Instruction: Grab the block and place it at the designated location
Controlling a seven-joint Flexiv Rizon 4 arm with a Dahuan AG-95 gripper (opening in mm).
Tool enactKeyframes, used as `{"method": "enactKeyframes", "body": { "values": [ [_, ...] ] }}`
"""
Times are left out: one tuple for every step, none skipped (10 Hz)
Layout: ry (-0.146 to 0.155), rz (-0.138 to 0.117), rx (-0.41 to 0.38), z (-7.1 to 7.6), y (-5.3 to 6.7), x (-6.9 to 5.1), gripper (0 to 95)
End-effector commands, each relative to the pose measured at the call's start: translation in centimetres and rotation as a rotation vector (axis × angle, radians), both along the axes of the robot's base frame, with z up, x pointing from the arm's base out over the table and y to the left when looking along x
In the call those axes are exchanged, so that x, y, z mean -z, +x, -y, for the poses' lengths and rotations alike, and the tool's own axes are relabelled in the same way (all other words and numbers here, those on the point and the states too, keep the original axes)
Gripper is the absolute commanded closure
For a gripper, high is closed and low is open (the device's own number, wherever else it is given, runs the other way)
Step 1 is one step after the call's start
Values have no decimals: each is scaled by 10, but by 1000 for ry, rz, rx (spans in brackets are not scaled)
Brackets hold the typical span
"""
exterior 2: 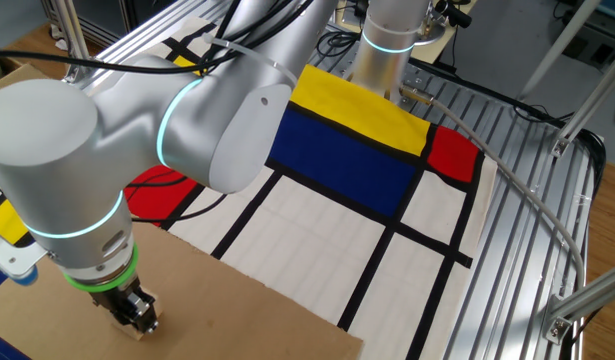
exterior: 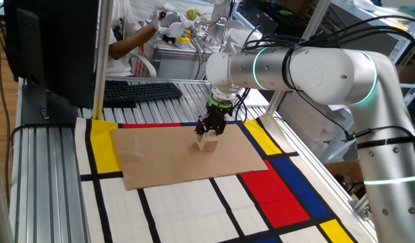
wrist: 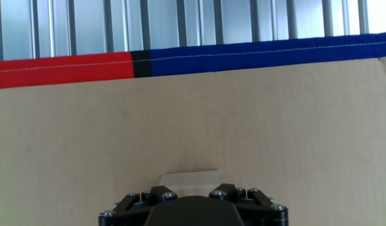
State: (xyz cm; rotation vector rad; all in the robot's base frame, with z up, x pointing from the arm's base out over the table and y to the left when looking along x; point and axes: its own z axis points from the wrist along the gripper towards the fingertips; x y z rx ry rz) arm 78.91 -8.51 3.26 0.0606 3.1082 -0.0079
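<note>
The block [exterior: 207, 143], a small pale tan wooden cube, rests on the brown cardboard sheet [exterior: 167, 162] near its far right part. My gripper [exterior: 210, 129] stands straight over it, with its dark fingers down round the block's top, shut on it. In the hand view the block [wrist: 191, 178] shows just past the black gripper body [wrist: 191, 210]. In the other fixed view the gripper [exterior 2: 137, 315] is at the bottom left, with a pale bit of the block [exterior 2: 139, 331] under it. A faint dark speck [wrist: 27, 149] lies on the cardboard to the left; I cannot tell whether it is the marked dot.
The cardboard lies on a mat of red [exterior: 278, 192], yellow [exterior: 102, 145], white [exterior: 187, 212] and blue [exterior 2: 347, 160] rectangles. A keyboard [exterior: 143, 90] and a monitor [exterior: 52, 47] stand behind on the ribbed metal table. A person is at the back.
</note>
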Motion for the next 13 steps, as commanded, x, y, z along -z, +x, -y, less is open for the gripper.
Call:
{"method": "enactKeyframes", "body": {
  "values": [
    [-2, -1, 2, 0, -1, 0, 760],
    [-1, -2, 6, 0, -1, 0, 760],
    [-3, -2, 6, 0, -1, 0, 570],
    [-3, -2, 7, 0, -1, 0, 570],
    [-4, -1, 7, 0, -1, 0, 570],
    [-4, -1, 6, 1, -1, 0, 570],
    [-3, -1, 6, 1, -1, 0, 570],
    [-4, -2, 8, 1, -1, 0, 570],
    [-3, -2, 9, 1, -1, 0, 570],
    [-2, -2, 9, 1, -1, 0, 570],
    [-2, -2, 10, 1, -1, 0, 380],
    [-1, -2, 12, 1, -1, 0, 380],
    [-1, -3, 12, 1, -1, 0, 380]
  ]
}}
